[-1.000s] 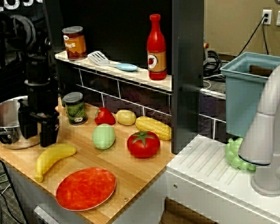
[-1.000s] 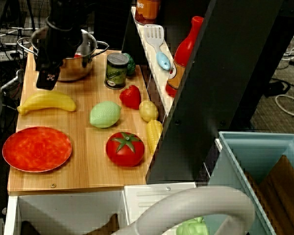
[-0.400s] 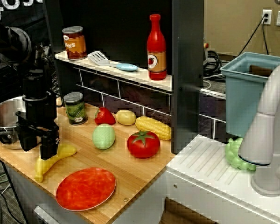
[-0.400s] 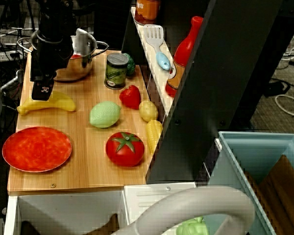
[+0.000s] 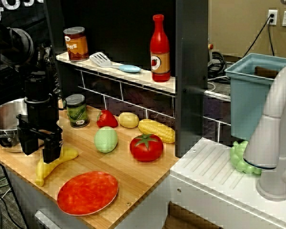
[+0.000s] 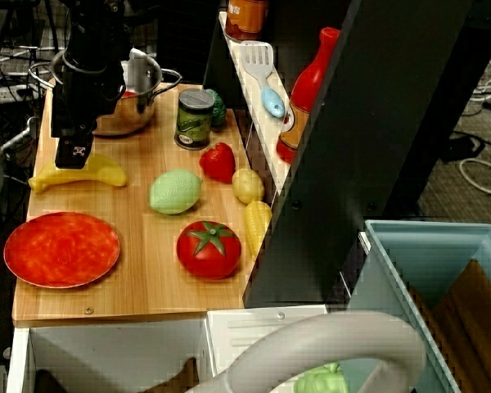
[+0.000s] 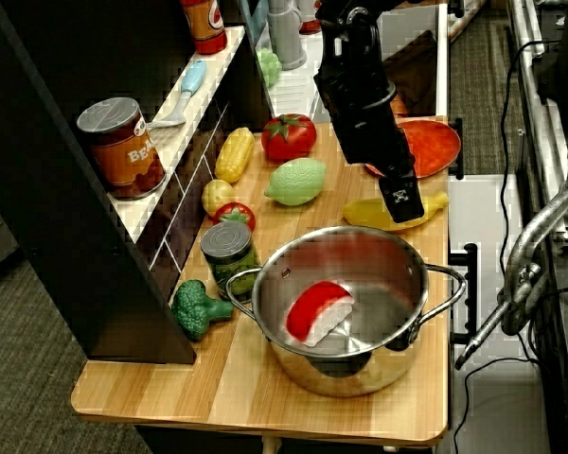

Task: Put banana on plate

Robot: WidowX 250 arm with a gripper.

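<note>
Banana (image 6: 86, 171): lying flat on the wooden counter (image 6: 147, 278), between steel pot (image 7: 350, 312) and plate (image 6: 61, 249), apart from the plate. Gripper (image 6: 74, 152): down over the banana's middle; spread, not pinching.

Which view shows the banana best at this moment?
The view from above: most of the banana lies bare, with only the claw over its middle. The front view shows the banana partly hidden behind the claw. The view from behind the pot shows only its ends.
</note>
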